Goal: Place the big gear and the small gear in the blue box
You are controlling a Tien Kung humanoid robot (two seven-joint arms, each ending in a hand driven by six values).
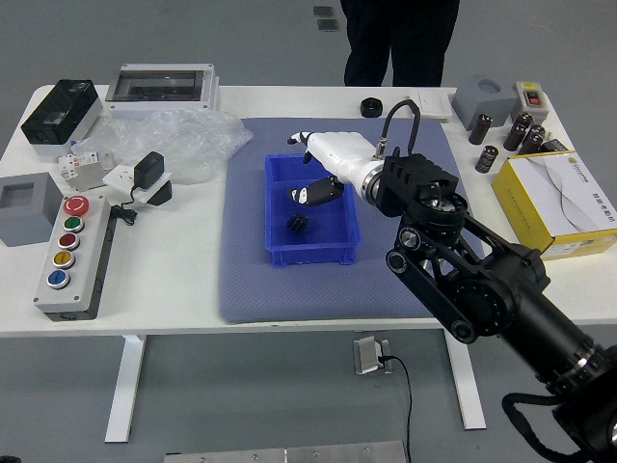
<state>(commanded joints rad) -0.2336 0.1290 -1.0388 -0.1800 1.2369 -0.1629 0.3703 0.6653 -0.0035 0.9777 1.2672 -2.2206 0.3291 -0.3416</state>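
Observation:
My right hand (321, 172) is above the blue box (316, 253), palm sideways, fingers spread and holding nothing. Inside the box, toward its left front part, lies a black gear (298, 223); which of the two gears it is, I cannot tell. The spot on the mat just right of the box is covered by my right hand and arm, so no other gear can be made out there.
The box stands on a blue-grey mat (251, 289). A black round part (371, 107) is at the mat's far edge. Dark cylinders (487, 159) and a yellow box (525, 207) stand right; a button panel (82, 260) lies left. A person stands behind the table.

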